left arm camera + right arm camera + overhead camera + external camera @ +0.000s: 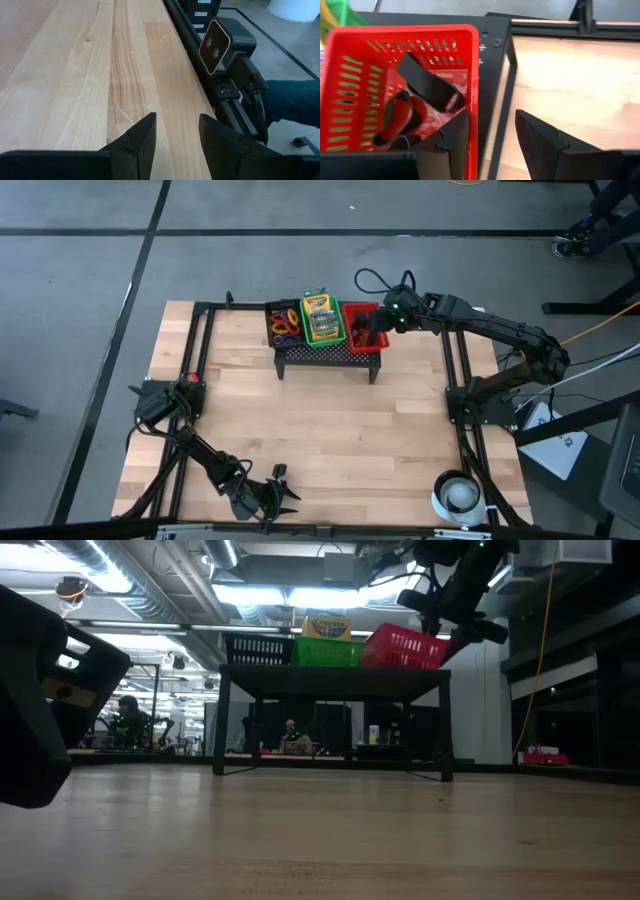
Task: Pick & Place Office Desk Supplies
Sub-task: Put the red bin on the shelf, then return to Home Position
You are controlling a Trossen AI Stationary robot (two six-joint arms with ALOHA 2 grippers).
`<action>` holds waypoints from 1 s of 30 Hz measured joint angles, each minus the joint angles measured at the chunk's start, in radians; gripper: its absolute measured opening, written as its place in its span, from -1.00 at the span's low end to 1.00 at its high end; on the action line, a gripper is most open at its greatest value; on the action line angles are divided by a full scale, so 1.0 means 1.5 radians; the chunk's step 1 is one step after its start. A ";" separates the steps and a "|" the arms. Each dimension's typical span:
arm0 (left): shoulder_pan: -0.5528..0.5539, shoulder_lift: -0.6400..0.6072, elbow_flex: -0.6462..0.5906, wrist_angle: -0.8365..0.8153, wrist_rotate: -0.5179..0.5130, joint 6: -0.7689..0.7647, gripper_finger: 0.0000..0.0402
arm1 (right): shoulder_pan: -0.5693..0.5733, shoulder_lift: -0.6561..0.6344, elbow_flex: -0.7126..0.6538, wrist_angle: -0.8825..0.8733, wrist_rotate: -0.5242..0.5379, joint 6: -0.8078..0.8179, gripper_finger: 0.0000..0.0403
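A black mesh stand (pixel 330 358) sits at the table's far middle and carries three baskets. The black basket (pixel 284 326) holds orange, purple and yellow rings. The green basket (pixel 322 320) holds yellow-and-green crayon boxes. Black clips (pixel 427 87) lie in the red basket (pixel 355 90). My right gripper (pixel 492 137) is open over the red basket's right wall (pixel 474 75), with one finger above the inside and the other outside it. My left gripper (pixel 177 132) is open, low over bare wood at the table's near edge (pixel 275 500). My right gripper comes at the red basket from above, slanting in from the table's right, and its fingers stand on either side of the basket's right wall (pixel 475 107). I cannot tell whether a finger touches the wall.
Black frame rails (pixel 462 380) run along the table's left, right and far sides. A white round roll (pixel 460 495) stands at the near right corner. A small camera (pixel 220 42) and a person's dark sleeve (pixel 295 102) show past the table's edge in the left wrist view.
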 joint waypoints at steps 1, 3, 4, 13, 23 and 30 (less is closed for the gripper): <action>0.000 0.000 0.000 -0.001 0.000 0.000 -0.29 | -0.002 0.000 0.000 -0.006 0.002 0.000 -0.21; 0.000 0.000 0.000 -0.001 0.000 0.000 -0.29 | -0.003 0.000 0.000 -0.011 0.013 0.000 -0.21; 0.000 0.000 0.000 -0.002 0.000 0.000 -0.29 | -0.003 0.000 0.000 -0.010 0.017 0.000 -0.21; 0.000 0.000 0.000 -0.003 -0.004 0.000 -0.29 | -0.003 0.000 0.000 0.013 -0.012 -0.004 -0.21; 0.000 0.000 0.000 -0.003 -0.005 0.000 -0.29 | -0.003 -0.003 0.000 0.024 -0.034 -0.007 -0.21; 0.000 0.000 0.000 -0.003 -0.005 0.001 -0.29 | -0.003 -0.003 0.008 0.023 -0.038 -0.017 -0.21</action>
